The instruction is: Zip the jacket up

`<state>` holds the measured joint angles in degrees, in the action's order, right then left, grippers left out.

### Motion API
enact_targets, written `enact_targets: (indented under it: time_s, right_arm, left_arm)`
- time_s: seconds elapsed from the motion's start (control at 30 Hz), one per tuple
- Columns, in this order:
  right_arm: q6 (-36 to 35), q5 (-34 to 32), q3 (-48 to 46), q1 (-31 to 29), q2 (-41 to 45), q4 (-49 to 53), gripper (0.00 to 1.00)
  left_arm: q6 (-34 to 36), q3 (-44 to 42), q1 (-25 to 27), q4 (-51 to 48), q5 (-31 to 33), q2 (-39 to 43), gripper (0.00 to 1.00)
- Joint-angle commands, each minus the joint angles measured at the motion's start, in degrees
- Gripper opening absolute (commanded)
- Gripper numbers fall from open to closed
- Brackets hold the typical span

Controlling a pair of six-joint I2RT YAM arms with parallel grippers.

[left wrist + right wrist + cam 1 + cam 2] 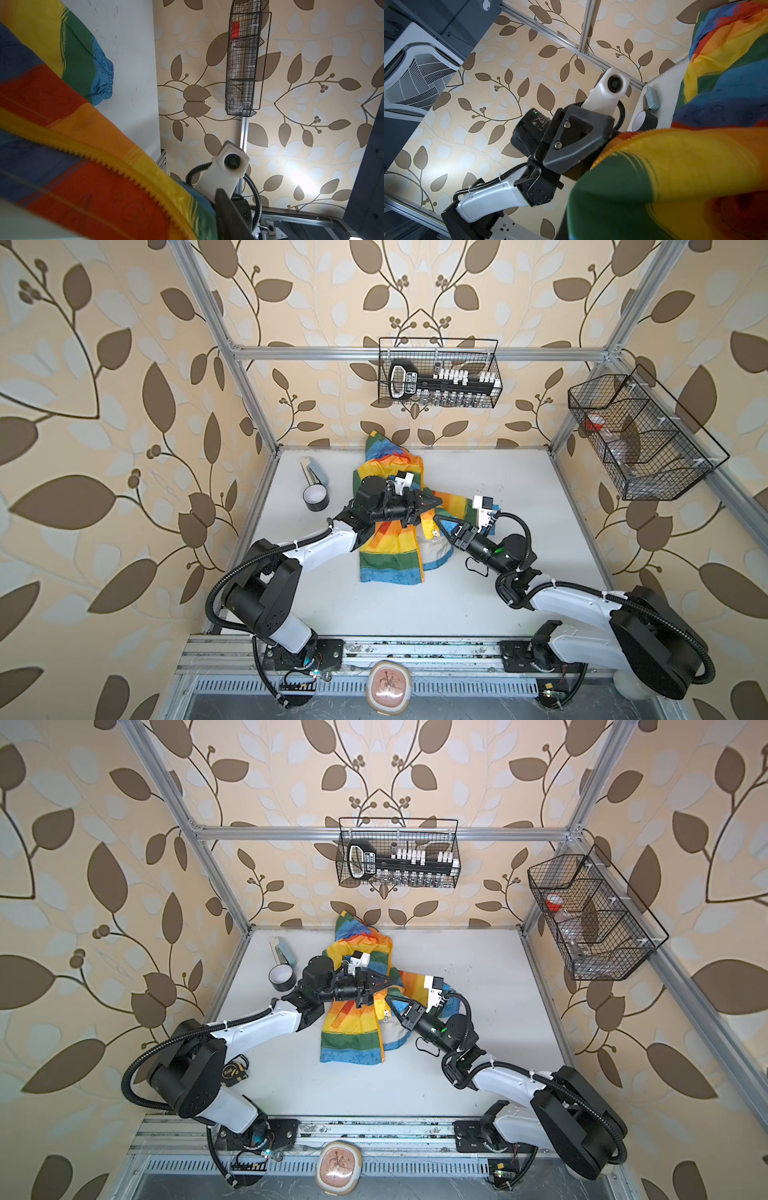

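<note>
The jacket (390, 560) (353, 1036), in rainbow blocks, lies rumpled mid-table with its hood toward the back wall. My left gripper (437, 502) (388, 982) reaches across it from the left, its fingers partly open and closing on the raised front edge. In the left wrist view the orange zipper teeth (124, 172) run down beside one dark finger (228, 218). My right gripper (441, 526) (390, 1002) is shut on the jacket's edge just in front of that, beside the metal zipper pull (434, 535). Jacket fabric (675, 166) covers the right side of the right wrist view and hides the right jaws.
A black tape roll (316, 498) and a small blue-grey box (316, 475) sit at the back left of the white table (519, 497). A tape measure (232, 1073) lies by the left arm. Wire baskets hang on the back wall (438, 373) and the right frame (640, 439).
</note>
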<state>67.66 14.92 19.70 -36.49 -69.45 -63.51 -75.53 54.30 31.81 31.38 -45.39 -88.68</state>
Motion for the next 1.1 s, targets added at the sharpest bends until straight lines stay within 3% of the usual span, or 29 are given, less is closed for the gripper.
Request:
enact_targets:
  time_s: [0.0,0.07,0.13,0.3,0.4,0.63,1.07]
  right_arm:
    - [-0.16,1.42,-1.38,-0.19,2.0,-0.48,0.0]
    - [-0.52,1.57,-1.44,-0.14,2.65,0.77,0.0]
    - [-0.78,1.69,-1.46,0.05,3.0,1.54,0.0]
    - [-0.71,1.52,-1.43,0.21,3.11,1.63,0.28]
    - [-0.69,2.13,-1.26,0.1,2.65,1.57,0.33]
    - [-0.34,2.18,-2.54,0.05,2.66,1.11,0.33]
    - [0.07,2.69,-3.29,-0.23,2.07,0.22,0.25]
  left_arm:
    - [3.12,3.54,0.0,-1.26,-2.12,0.4,0.15]
    - [3.57,4.09,0.0,-2.07,-2.42,0.55,0.02]
    - [3.88,4.63,0.0,-2.88,-2.51,0.77,0.0]
    - [4.22,5.35,-0.01,-3.89,-2.16,1.45,0.0]
    - [4.34,5.98,-0.04,-4.47,-2.42,1.46,0.0]
    - [5.48,7.4,-0.04,-6.41,-2.51,1.75,0.0]
    - [5.3,7.8,-0.09,-6.61,-2.51,1.5,0.0]
